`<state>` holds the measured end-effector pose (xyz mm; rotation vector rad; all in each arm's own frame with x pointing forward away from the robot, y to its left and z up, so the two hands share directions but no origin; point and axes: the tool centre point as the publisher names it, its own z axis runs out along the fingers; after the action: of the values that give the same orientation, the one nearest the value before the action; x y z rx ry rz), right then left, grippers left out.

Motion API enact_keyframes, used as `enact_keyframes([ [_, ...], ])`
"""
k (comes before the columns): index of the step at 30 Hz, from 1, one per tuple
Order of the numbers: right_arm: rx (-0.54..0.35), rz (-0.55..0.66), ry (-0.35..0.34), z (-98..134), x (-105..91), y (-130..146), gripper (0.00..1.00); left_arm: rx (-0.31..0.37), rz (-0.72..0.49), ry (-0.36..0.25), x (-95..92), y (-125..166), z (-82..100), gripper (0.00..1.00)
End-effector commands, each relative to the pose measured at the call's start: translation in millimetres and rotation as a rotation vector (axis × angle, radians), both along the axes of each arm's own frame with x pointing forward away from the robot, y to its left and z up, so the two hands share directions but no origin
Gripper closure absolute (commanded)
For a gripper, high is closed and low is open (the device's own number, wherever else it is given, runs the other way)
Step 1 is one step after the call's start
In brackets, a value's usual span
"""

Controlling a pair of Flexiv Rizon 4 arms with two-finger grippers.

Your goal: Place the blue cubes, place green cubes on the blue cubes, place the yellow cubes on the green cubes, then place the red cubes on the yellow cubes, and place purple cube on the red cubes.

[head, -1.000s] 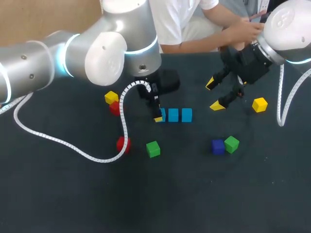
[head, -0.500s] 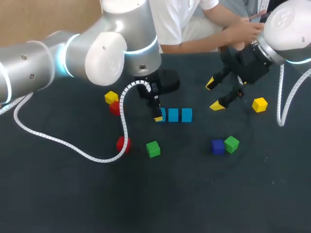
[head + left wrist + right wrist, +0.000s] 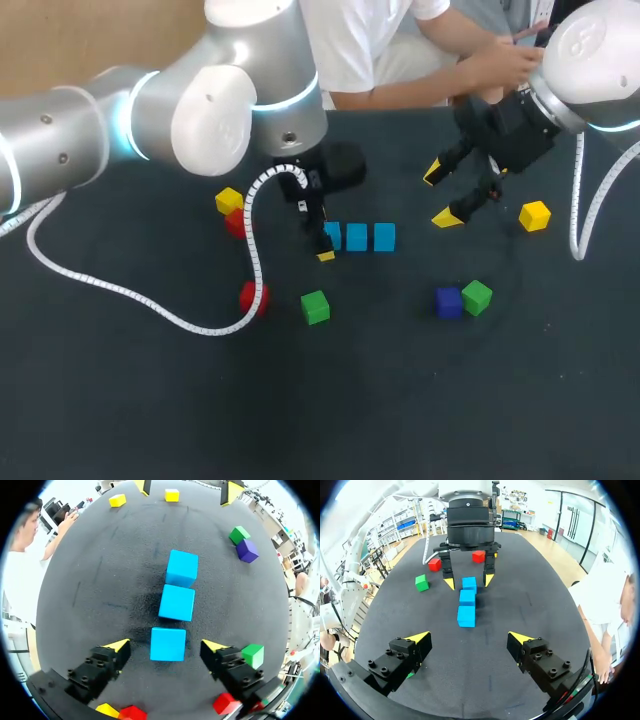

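Behind left arm's cable [image 3: 256, 262], red cube [image 3: 248, 298] half hidden.

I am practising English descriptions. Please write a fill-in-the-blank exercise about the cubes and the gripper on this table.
The row of blue cubes holds ___ cubes. The purple cube sits right beside a ___ cube. The left gripper, at the row's end, is ___.
Missing words: three; green; open.

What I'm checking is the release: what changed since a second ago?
The left gripper drew its near fingertip off the end blue cube toward the table's near edge, apparently letting go; it now stands open around it. The other cubes and the right gripper stayed put.
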<state>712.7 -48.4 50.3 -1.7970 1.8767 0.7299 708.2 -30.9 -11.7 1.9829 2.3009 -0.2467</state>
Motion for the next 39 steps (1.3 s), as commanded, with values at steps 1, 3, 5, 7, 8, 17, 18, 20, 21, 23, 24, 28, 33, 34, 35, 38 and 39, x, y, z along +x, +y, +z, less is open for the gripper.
enact_keyframes([
  [1, 0.001, -0.001, -0.002, 0.2, -0.8, -0.3, 0.0, -0.008, 0.003, -0.008, -2.4, 4.3, 1.8, 0.0],
  [3, 0.001, -0.001, -0.002, 0.2, -0.8, -0.3, 0.0, -0.018, 0.0, -0.015, -2.3, 4.6, 1.9, 0.0],
  [5, 0.001, -0.001, -0.002, 0.2, -0.8, -0.3, 0.0, -0.036, -0.006, -0.022, -1.5, 4.7, 2.0, 0.0],
  [7, 0.001, -0.001, -0.002, 0.2, -0.8, -0.3, 0.0, -0.044, -0.013, -0.025, 0.6, 4.1, 1.8, 0.0],
  [8, 0.001, -0.001, -0.002, 0.2, -0.8, -0.3, 0.0, -0.044, -0.018, -0.025, 1.8, 2.9, 1.9, 0.0],
  [17, 0.001, -0.001, -0.002, 0.2, -0.8, -0.3, 0.0, -0.046, -0.023, -0.02, 3.1, 1.7, 0.9, 0.22],
  [18, 0.001, -0.001, -0.002, 0.2, -0.8, -0.3, 0.0, -0.046, -0.022, -0.02, 3.0, 1.7, 0.9, 0.21],
  [20, 0.001, -0.001, -0.002, 0.2, -0.8, -0.3, 0.0, -0.045, -0.02, -0.02, 2.8, 1.5, 1.0, 0.21],
  [21, 0.001, -0.001, -0.002, 0.2, -0.8, -0.3, 0.0, -0.044, -0.019, -0.02, 2.7, 1.4, 1.1, 0.22],
  [23, 0.001, -0.001, -0.002, 0.2, -0.8, -0.3, 0.0, -0.043, -0.018, -0.019, 2.7, 1.2, 1.2, 0.24],
  [24, 0.001, -0.001, -0.002, 0.2, -0.8, -0.3, 0.0, -0.043, -0.018, -0.019, 2.7, 1.1, 1.2, 0.25],
  [28, 0.001, -0.001, -0.002, 0.2, -0.8, -0.3, 0.0, -0.043, -0.02, -0.02, 2.8, 0.9, 1.2, 0.33],
  [33, 0.001, -0.001, -0.002, 0.2, -0.8, -0.3, 0.0, -0.046, -0.023, -0.022, 2.5, -0.3, 1.5, 0.58],
  [34, 0.001, -0.001, -0.002, 0.2, -0.8, -0.3, 0.0, -0.046, -0.023, -0.021, 2.3, -0.6, 1.1, 0.6],
  [35, 0.001, -0.001, -0.002, 0.2, -0.8, -0.3, 0.0, -0.047, -0.023, -0.021, 2.0, -0.7, 0.8, 0.68],
  [38, 0.001, -0.001, -0.002, 0.2, -0.8, -0.3, 0.0, -0.047, -0.021, -0.019, 0.6, -0.7, 0.1, 0.74],
  [39, 0.001, -0.001, -0.002, 0.2, -0.8, -0.3, 0.0, -0.046, -0.018, -0.018, -0.1, -0.3, 0.0, 0.75],
])
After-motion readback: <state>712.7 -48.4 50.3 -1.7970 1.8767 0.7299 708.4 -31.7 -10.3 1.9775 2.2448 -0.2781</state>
